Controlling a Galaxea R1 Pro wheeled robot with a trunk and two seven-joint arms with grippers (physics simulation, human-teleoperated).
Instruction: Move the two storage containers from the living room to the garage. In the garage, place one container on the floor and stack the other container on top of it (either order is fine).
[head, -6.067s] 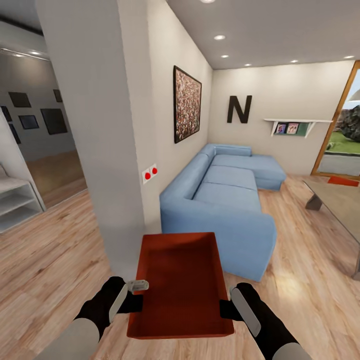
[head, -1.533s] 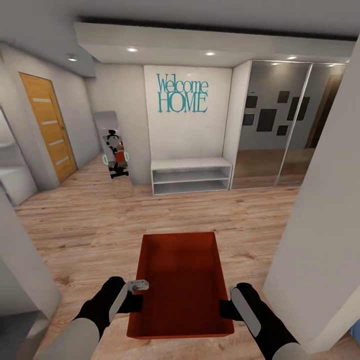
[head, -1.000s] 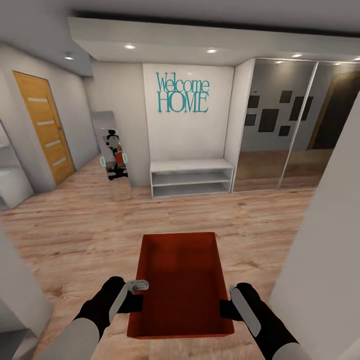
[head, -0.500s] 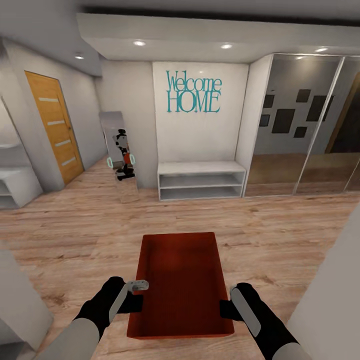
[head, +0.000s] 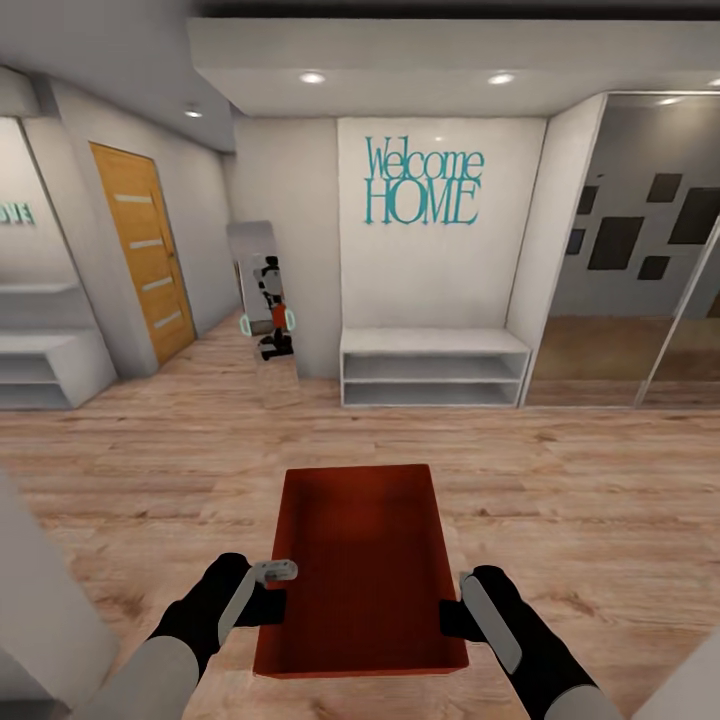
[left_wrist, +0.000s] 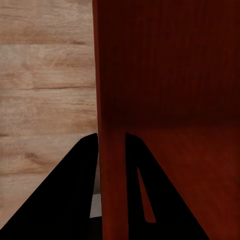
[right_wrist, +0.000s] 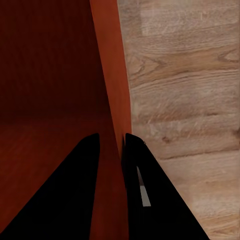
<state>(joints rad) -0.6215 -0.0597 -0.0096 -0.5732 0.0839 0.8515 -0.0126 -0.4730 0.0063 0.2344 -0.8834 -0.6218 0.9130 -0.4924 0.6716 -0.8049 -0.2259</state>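
Observation:
One orange-red storage container (head: 365, 565) hangs level in front of me above light wood plank flooring. My left gripper (head: 272, 598) is shut on its left wall, and that wall (left_wrist: 111, 150) runs between the two black fingers in the left wrist view. My right gripper (head: 450, 615) is shut on the right wall (right_wrist: 111, 135), one finger inside and one outside. The bin is empty. The second container is out of view. I am in an entry hall, not in the garage.
A white bench shelf (head: 433, 368) stands ahead under teal "Welcome HOME" lettering (head: 423, 185). A leaning mirror (head: 265, 300) reflects the robot. An orange wooden door (head: 145, 255) is at the left, mirrored wardrobe doors (head: 640, 270) at the right, a white wall corner (head: 40, 600) close at lower left.
The camera has turned from the living room to the hall and keeps panning left, so the bench and lettering slide right. Both grippers hold the container as before.

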